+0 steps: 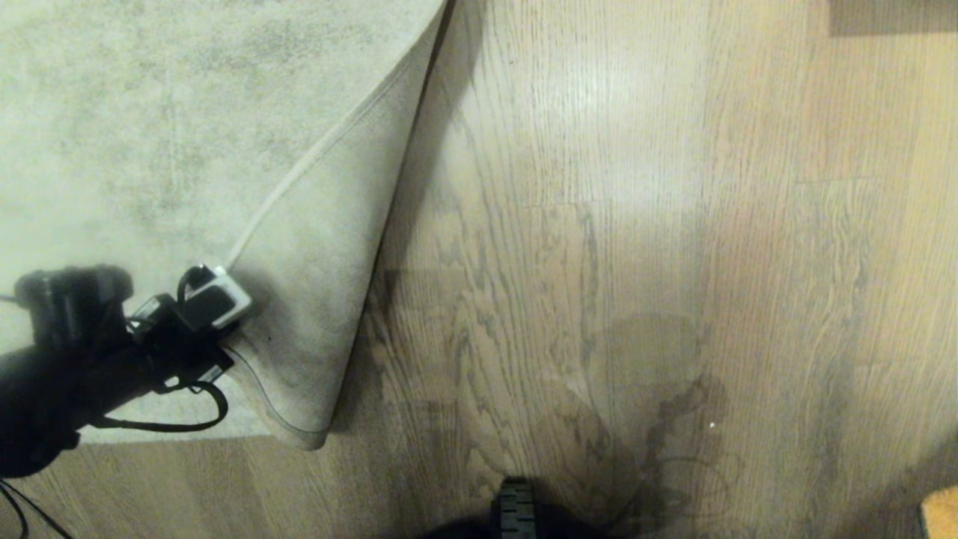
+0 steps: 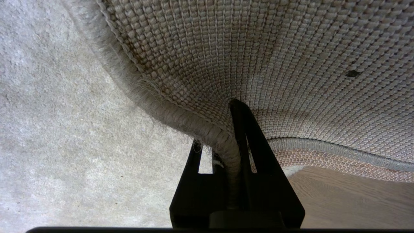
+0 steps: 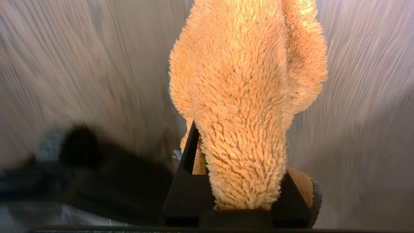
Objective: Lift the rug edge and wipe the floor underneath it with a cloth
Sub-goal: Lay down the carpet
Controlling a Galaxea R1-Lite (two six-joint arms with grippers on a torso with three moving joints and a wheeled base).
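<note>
The large grey-beige rug covers the left of the head view. Its corner is folded back over itself, showing the paler backing and the bound rug edge. My left gripper is at the lower left, shut on the rug edge and holding it up; the left wrist view has the black fingers pinching the border under the woven backing. My right gripper is shut on the fluffy orange-tan cloth, which hangs over the floor. Bare wood floor lies right of the fold.
A darker blotchy patch marks the planks right of centre. Part of my own dark body shows at the bottom middle. An orange-tan patch sits in the bottom right corner. A black cable loops under the left wrist.
</note>
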